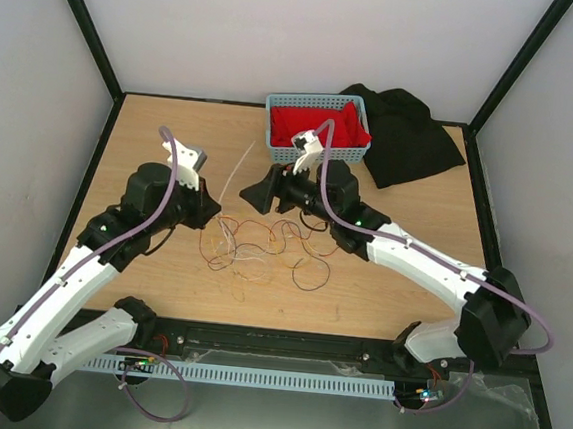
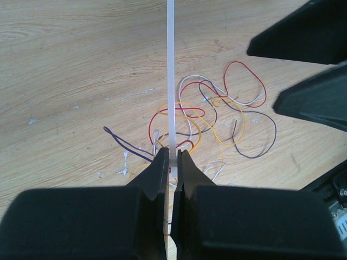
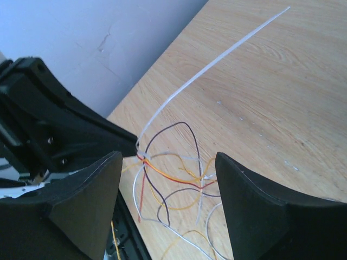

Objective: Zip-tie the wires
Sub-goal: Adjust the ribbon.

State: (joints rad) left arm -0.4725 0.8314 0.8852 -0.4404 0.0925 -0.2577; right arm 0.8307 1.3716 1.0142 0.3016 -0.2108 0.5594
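Two-arm view of the desk [image 1: 390,294], seen from above and from both of my wrists. My left gripper [image 2: 172,154] is closed tight on one end of the zip tie [image 2: 171,70], the jaws pinching the whitish strip so that it runs straight out from the fingertips; in the top view the strip [image 1: 235,175] rises in a slight curve towards the far edge of the desk. My right gripper [image 3: 168,158] stands wide open and holds nothing, its two dark fingers [image 3: 92,200] set apart on either side of the tangle below them. The wires [image 1: 263,248] lie in a loose curly heap on the middle of the desk, rather nearer the near edge, between my two arms; red, orange, dark and pale strands [image 2: 187,111] cross one another just beyond the left fingertips. In the right wrist view several strands [image 3: 173,179] gather at the held end of the zip tie. At the far edge stand a blue basket [image 1: 286,104] with a red cloth [image 1: 330,123] inside and a black cloth [image 1: 409,135] beside it.
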